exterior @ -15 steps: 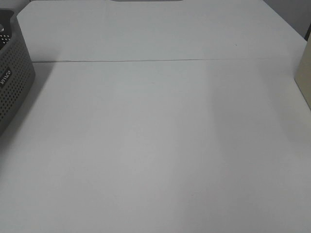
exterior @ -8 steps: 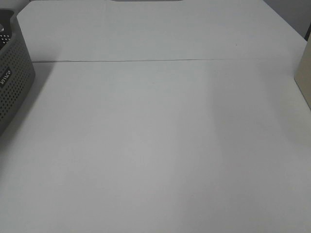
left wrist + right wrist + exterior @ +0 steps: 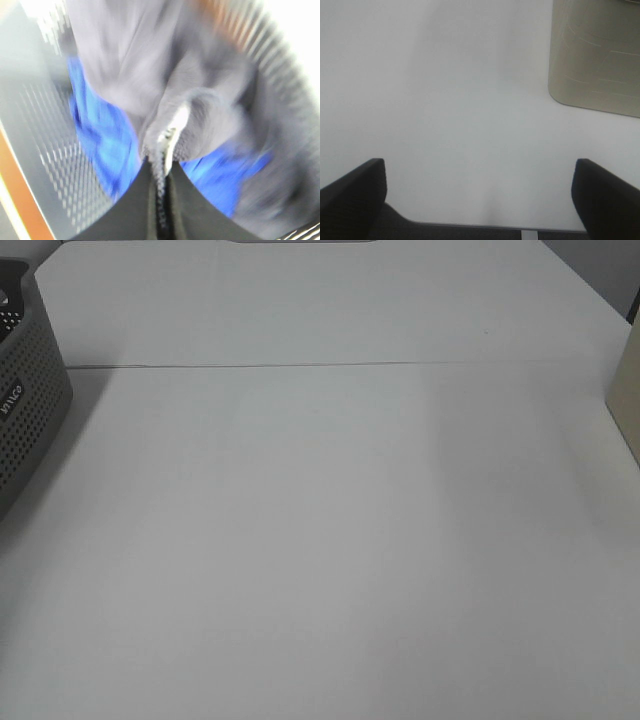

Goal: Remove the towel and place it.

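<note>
Down inside the grey perforated basket (image 3: 45,125) lay the towel (image 3: 150,60), bunched dark grey over a blue cloth (image 3: 100,140). My left gripper (image 3: 162,172) was pinched tight on a fold of the towel, though that view was badly smeared. My right gripper (image 3: 480,177) hung with fingers spread wide above the white table (image 3: 330,540), near a beige container (image 3: 595,55). From the high camera nothing had shifted since a second before: basket at the table's left edge, container at its right, a thin seam (image 3: 330,365) crossing the top.
</note>
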`<state>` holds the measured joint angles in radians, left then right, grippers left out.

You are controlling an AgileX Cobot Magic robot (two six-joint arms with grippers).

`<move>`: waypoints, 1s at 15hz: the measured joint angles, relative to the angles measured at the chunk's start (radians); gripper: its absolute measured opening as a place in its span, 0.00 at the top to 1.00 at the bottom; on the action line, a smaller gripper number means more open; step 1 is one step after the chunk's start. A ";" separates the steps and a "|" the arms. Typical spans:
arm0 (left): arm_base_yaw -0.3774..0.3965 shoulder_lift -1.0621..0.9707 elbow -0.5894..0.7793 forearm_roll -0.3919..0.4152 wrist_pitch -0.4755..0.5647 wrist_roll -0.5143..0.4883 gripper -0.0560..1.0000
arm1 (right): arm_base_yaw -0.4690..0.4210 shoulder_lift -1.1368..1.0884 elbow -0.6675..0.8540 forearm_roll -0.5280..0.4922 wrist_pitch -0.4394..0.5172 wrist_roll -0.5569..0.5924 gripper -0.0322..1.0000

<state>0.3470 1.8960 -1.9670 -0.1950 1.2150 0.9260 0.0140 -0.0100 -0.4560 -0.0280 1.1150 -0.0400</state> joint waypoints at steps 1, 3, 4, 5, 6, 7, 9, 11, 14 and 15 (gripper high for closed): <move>0.000 -0.061 0.000 -0.050 0.001 0.000 0.95 | 0.000 0.000 0.000 0.000 0.000 0.000 0.03; 0.000 -0.145 0.000 -0.063 0.002 -0.016 0.95 | 0.000 0.000 0.000 0.000 0.000 0.000 0.03; 0.000 -0.181 0.000 -0.075 0.003 -0.024 0.95 | 0.000 0.000 0.000 0.000 0.000 0.000 0.03; 0.000 -0.217 0.000 -0.103 0.002 -0.028 0.95 | 0.000 0.000 0.000 0.000 0.000 0.000 0.03; 0.000 -0.237 0.000 -0.124 0.002 -0.031 0.95 | 0.000 0.000 0.000 0.000 0.000 0.000 0.03; 0.000 -0.274 0.000 -0.159 0.002 -0.031 0.95 | 0.000 0.000 0.000 0.000 0.000 0.000 0.03; 0.000 -0.345 0.000 -0.224 0.003 -0.031 0.95 | 0.000 0.000 0.000 0.000 0.000 0.000 0.03; 0.000 -0.418 0.000 -0.288 0.003 -0.046 0.95 | 0.000 0.000 0.000 0.000 0.000 0.000 0.03; -0.016 -0.456 0.000 -0.417 0.004 -0.087 0.95 | 0.000 0.000 0.000 0.000 0.000 0.000 0.03; -0.031 -0.457 0.000 -0.430 0.004 -0.087 0.95 | 0.000 0.000 0.000 0.000 0.000 0.000 0.03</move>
<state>0.3160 1.4390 -1.9670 -0.6250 1.2190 0.8390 0.0140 -0.0100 -0.4560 -0.0280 1.1150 -0.0400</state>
